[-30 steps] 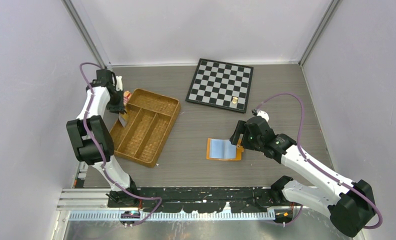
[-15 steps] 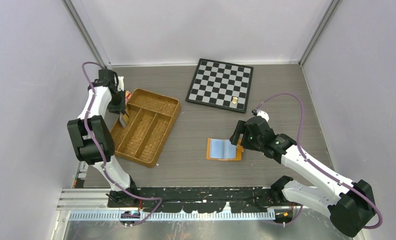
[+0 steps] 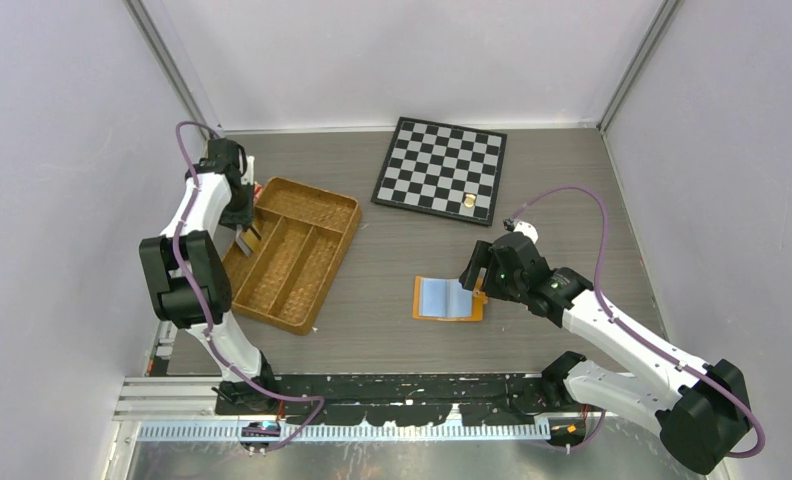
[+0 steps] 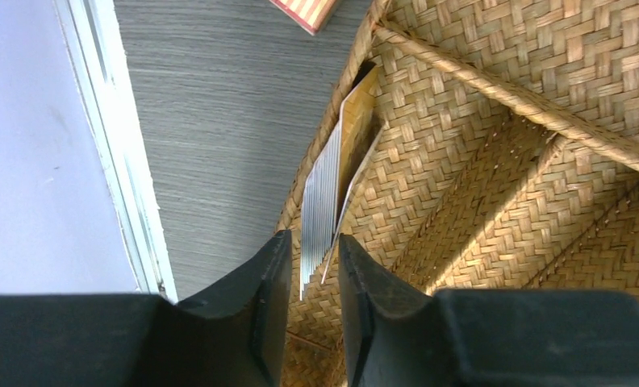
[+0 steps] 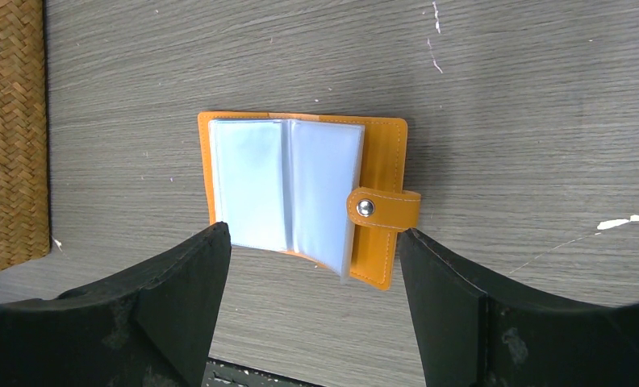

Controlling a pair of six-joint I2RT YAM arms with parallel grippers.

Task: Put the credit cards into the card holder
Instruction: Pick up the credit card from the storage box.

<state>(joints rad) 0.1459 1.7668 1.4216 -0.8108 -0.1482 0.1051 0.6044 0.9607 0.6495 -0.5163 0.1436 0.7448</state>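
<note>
Nearest to us, the right gripper [image 5: 312, 239] hangs over the card holder [image 5: 300, 193] with its jaws spread wide, one on either side, touching nothing; it has not moved in the last second. The holder lies open on the grey wood-grain table [image 5: 502, 81]; it is a small orange leather-like fold with stitched edges, cloudy clear plastic sleeves [image 5: 248, 181] fanned across it, and a strap with a round metal snap [image 5: 365, 208] on its right side; we see no card in the sleeves.

Farther off and to the left, the left gripper [image 4: 315, 240] has shifted slightly along the near-left compartment of the woven tray [image 4: 502, 48], and its jaws have eased apart a little; they stand narrow, straddling the lower end of a stack of several cards, seen edge-on; we cannot tell whether they grip it. The stack stands on edge against the tray's left wall, a yellowish card [image 4: 358, 129] just behind it; the cards are thin, stiff and slick against the coarse basketwork. We judge the pick unsettled, so no card is on its way to the holder yet.

Beyond the tray's far corner lies a red-and-tan striped packet [image 4: 304, 8]; farthest is the chessboard [image 3: 440, 168].
</note>
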